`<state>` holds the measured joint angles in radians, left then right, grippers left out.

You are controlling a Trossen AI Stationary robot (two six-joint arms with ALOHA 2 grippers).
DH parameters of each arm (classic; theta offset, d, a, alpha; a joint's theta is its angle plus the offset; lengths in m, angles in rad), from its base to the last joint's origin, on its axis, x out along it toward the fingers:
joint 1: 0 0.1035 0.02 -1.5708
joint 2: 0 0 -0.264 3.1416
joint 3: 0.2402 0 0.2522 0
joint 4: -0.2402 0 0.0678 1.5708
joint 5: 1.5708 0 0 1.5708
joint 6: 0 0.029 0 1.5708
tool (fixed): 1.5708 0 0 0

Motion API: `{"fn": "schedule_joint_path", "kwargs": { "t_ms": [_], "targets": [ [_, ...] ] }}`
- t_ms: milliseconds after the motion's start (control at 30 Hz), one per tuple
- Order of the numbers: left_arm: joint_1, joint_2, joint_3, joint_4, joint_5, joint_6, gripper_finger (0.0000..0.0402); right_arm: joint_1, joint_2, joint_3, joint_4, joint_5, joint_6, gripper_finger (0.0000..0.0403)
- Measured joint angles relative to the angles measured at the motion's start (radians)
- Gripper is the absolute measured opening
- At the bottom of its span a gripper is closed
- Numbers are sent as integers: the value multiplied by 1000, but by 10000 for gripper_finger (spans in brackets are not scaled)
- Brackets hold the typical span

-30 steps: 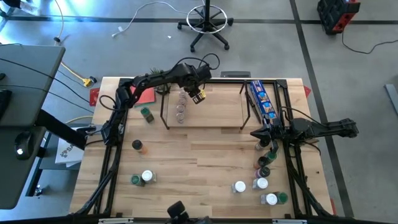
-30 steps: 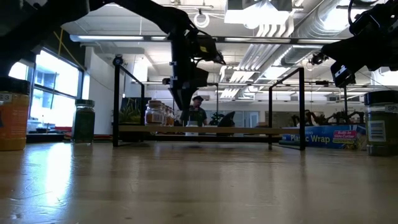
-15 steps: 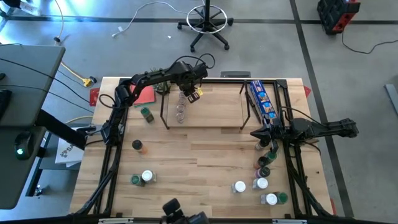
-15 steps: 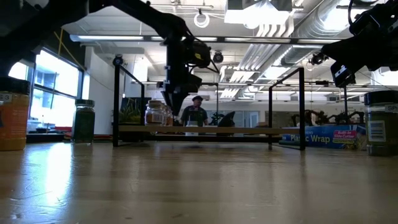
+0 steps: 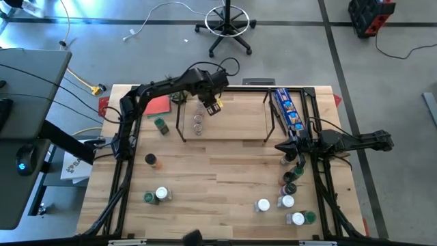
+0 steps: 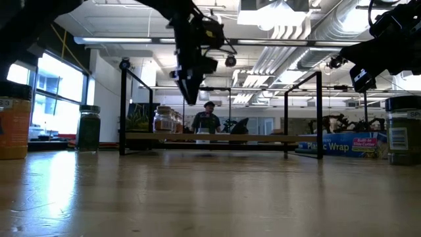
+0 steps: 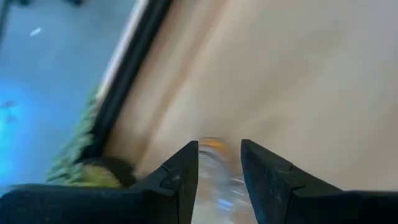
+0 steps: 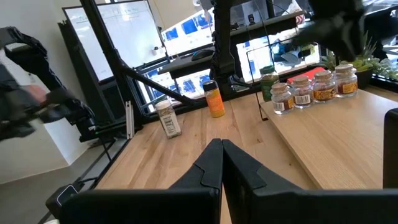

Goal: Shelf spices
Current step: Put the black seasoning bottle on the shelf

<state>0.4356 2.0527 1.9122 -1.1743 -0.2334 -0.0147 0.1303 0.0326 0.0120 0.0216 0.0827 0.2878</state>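
The light-wood shelf (image 5: 232, 120) stands at the table's far middle. A short row of clear-lidded spice jars (image 5: 199, 121) stands on its left part, also seen in the low view as jars (image 6: 165, 120). My left gripper (image 6: 191, 100) hangs above the row's far end, pointing steeply down, its fingers a little apart and empty. In the left wrist view my left gripper (image 7: 219, 146) frames a blurred jar (image 7: 217, 169) below it. My right gripper (image 8: 222, 149) waits shut at the table's right side (image 5: 280, 145).
Loose jars stand on the table: a green one (image 5: 160, 126), an orange one (image 5: 151, 160), two at the near left (image 5: 157, 195) and several at the near right (image 5: 290, 191). A blue packet (image 5: 287, 109) lies by the shelf's right end, a red square (image 5: 158, 104) at far left.
My left gripper has risen a little, to just above the row. It swung a little toward the table's left and back on the way. The jars have stayed where they stood.
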Motion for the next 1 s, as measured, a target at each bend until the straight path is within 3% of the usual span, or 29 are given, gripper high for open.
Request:
{"fn": "schedule_joint_path", "kwargs": {
  "t_ms": [100, 167, 433, 600, 1000],
  "targets": [
    [-38, -12, 1, 7, 137, 32, 115, 0, 0, 0, 0, 0, 0, 0],
    [-62, -6, -1, -8, 173, 69, 115, 0, 0, 0, 0, 0, 0, 0],
    [-85, 4, -108, -2, 76, 56, 115, 0, 0, 0, 0, 0, 0, 0],
    [-70, 3, -146, 9, 68, 46, 115, 0, 0, 0, 0, 0, 0, 0],
    [-86, -21, -80, 54, 63, -39, 115, 0, 0, 0, 0, 0, 0, 0]
  ]
}}
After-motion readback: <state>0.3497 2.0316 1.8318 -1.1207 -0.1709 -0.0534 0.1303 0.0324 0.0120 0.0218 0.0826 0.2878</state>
